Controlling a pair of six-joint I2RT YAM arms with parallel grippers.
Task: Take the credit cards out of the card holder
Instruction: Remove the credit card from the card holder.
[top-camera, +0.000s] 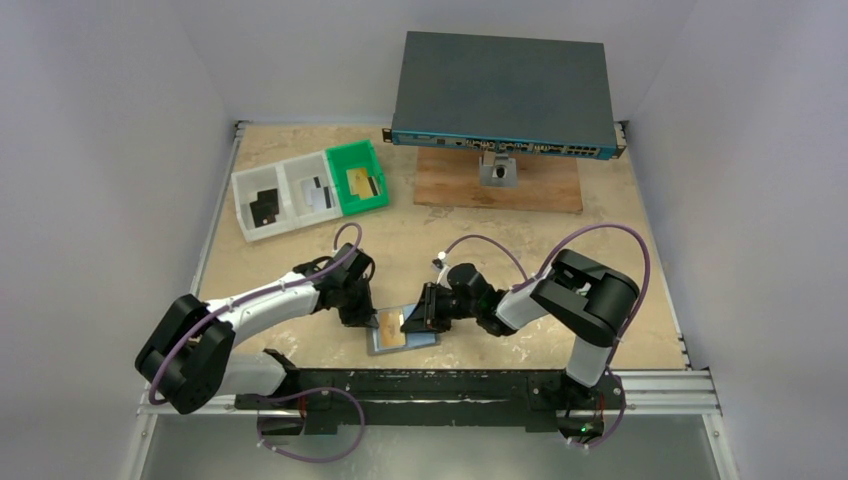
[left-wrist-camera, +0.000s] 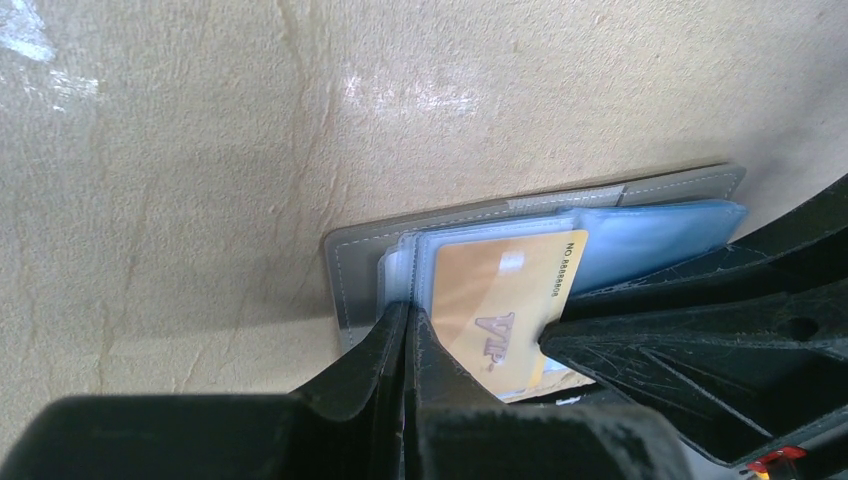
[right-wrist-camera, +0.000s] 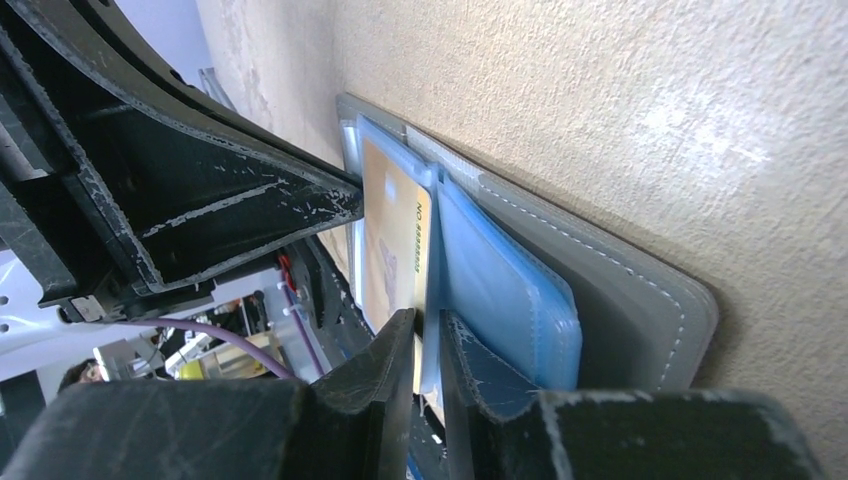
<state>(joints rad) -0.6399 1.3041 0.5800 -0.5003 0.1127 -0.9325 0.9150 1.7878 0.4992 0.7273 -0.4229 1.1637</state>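
The card holder (top-camera: 405, 338) lies open on the table between the arms, grey cover down and bluish clear pockets (right-wrist-camera: 510, 300) up. A gold credit card (left-wrist-camera: 500, 305) sits in the top pocket. My left gripper (left-wrist-camera: 410, 312) is shut, and its tips press on the pockets at the holder's (left-wrist-camera: 450, 215) left edge. My right gripper (right-wrist-camera: 428, 322) comes in from the opposite side, its jaws narrowed to a slit over the edge of the gold card (right-wrist-camera: 395, 240) and its pocket. The top view shows the left gripper (top-camera: 362, 318) and the right gripper (top-camera: 420, 318) facing each other over the holder.
At the back left stand two white trays (top-camera: 240, 190) and a green tray (top-camera: 352, 155), holding a black card (top-camera: 265, 207), a silver card (top-camera: 318, 192) and a gold card (top-camera: 365, 182). A large dark grey box with ports (top-camera: 505, 90) stands over a wooden board (top-camera: 545, 190) at the back.
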